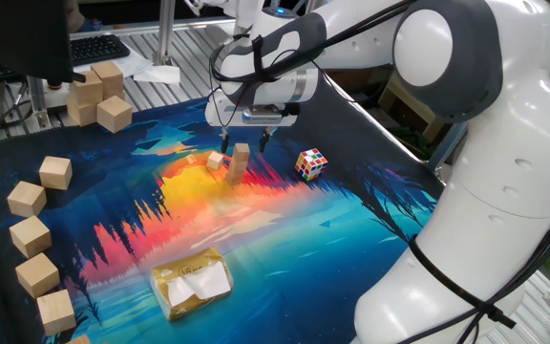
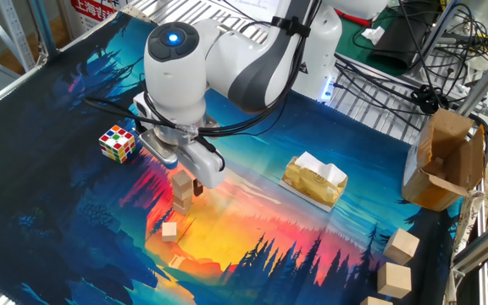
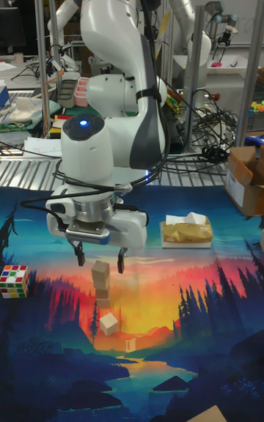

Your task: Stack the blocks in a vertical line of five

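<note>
The big white robot arm (image 3: 121, 41) bends low over the colourful mat (image 1: 285, 239). Its gripper (image 3: 100, 256) hangs just above a little tower of blocks (image 3: 101, 284) — the jaws are spread apart, holding nothing. One loose block (image 3: 108, 323) sits tilted right beside the tower. The puzzle cube (image 1: 311, 163) rests nearby on the mat.

Three stacked blocks (image 3: 101, 283), many loose blocks (image 3: 108, 323), one puzzle cube (image 3: 14, 280), one tissue pack (image 3: 186, 231).

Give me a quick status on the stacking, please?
Pincer open, above the stack. One loose block beside its base. Puzzle cube well off to the side.
</note>
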You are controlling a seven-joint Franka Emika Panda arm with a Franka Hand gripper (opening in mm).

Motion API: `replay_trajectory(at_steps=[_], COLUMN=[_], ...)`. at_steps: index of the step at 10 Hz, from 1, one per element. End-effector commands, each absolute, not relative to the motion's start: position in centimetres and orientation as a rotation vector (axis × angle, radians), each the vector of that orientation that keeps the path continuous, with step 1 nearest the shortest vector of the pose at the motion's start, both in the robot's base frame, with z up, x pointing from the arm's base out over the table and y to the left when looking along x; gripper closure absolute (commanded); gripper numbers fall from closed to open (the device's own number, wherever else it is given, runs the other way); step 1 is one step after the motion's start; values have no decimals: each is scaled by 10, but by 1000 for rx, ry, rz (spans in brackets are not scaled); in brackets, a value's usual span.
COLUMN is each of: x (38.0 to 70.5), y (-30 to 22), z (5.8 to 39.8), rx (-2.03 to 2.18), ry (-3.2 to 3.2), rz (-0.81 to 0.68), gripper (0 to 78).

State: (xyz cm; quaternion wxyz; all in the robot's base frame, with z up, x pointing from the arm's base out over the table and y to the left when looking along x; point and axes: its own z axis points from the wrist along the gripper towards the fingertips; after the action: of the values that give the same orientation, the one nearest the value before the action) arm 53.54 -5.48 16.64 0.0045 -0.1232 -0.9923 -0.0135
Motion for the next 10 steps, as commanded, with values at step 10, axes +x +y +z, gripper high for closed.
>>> replay_trajectory(at_steps=[10], x=[605], y=[-41], z=[163], rx=[-434], ry=[-3092], rz=[-6], gripper=[1])
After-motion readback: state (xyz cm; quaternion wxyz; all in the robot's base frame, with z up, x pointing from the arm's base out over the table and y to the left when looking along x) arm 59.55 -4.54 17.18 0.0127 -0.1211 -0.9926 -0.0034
